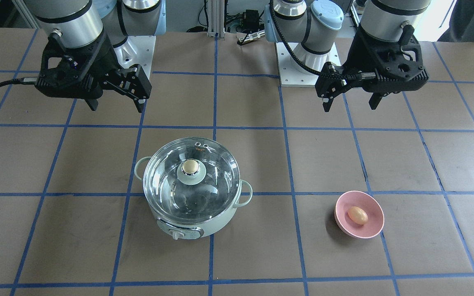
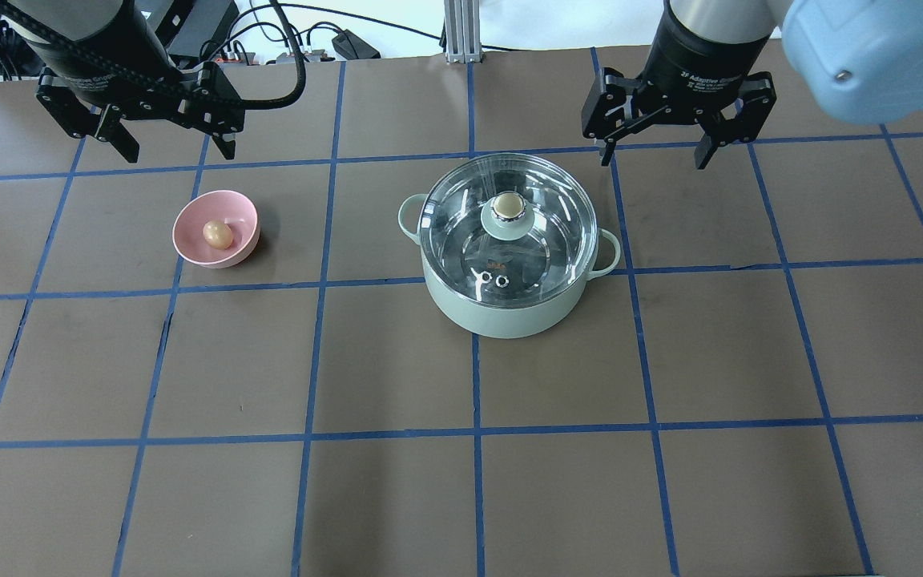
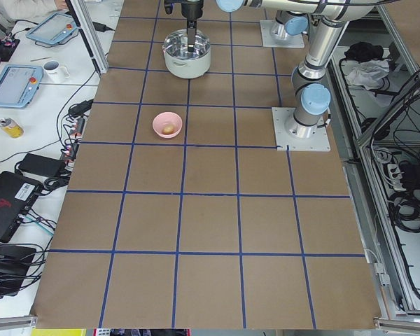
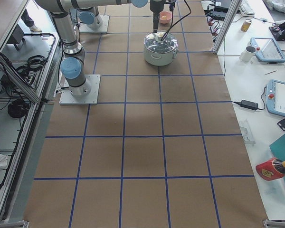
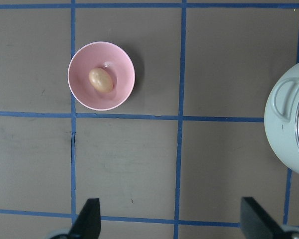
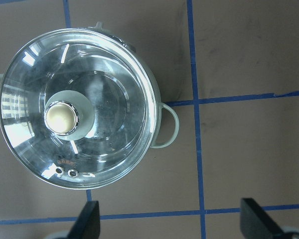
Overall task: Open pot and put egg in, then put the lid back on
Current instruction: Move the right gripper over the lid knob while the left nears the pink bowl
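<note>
Brown, blue-gridded table (image 1: 261, 164) in the front-facing view: round mint-green electric pot (image 1: 220, 224) closed by its clear glass lid (image 1: 216, 185), small tan egg (image 1: 357, 215) lying in a pink bowl (image 1: 341, 222) well apart. Overhead, the left gripper (image 2: 179, 154) and right gripper (image 2: 655, 160) hang above the table with fingers (image 2: 126, 148) wide, holding nothing.

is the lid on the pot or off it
On. The lid sits level on the pot, its metal rim meeting the pot's edge all round, with the knob upright on top.
</note>
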Robot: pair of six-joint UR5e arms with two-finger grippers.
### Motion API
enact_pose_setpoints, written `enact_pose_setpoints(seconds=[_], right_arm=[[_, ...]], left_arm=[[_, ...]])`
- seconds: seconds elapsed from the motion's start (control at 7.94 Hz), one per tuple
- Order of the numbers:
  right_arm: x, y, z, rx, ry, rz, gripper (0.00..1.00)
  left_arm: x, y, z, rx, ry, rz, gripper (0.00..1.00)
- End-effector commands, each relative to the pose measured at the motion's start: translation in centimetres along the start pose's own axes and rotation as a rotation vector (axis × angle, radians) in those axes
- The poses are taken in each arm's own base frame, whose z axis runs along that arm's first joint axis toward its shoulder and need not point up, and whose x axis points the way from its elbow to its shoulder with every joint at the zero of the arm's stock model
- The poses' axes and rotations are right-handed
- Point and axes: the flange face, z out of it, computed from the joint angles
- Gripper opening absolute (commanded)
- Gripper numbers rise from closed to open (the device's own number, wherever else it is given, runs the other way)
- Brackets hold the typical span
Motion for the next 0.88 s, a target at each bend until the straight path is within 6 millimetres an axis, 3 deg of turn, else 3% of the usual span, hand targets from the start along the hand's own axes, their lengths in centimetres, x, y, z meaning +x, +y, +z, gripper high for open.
enact_pose_setpoints(seconds=[0.0,0.25,0.38,0.5,0.63,0.76], right_arm=[[0.4,0.1,-0.3,0.001,0.011,0.001,1.00],[0.9,-0.1,0.0,0.005,0.054,0.003,1.00],[1.4,-0.2,0.9,-0.023,0.058,0.015,1.00],[1.9,0.5,0.7,-0.051,0.054,0.039,1.00],[2.2,1.3,-0.8,-0.018,0.055,0.045,1.00],[2.3,1.0,-0.3,-0.026,0.039,0.057,1.00]], left_arm=[[0.1,0.1,0.2,-0.009,0.005,-0.008,1.00],[0.0,-0.1,0.2,-0.004,0.002,-0.009,1.00],[0.1,-0.8,1.3,-0.024,0.001,-0.007,1.00],[0.2,-1.3,2.1,-0.036,-0.002,-0.004,1.00],[0.1,-1.5,2.1,-0.026,-0.002,0.003,1.00],[-1.3,-2.6,2.8,-0.017,-0.001,-0.049,1.00]])
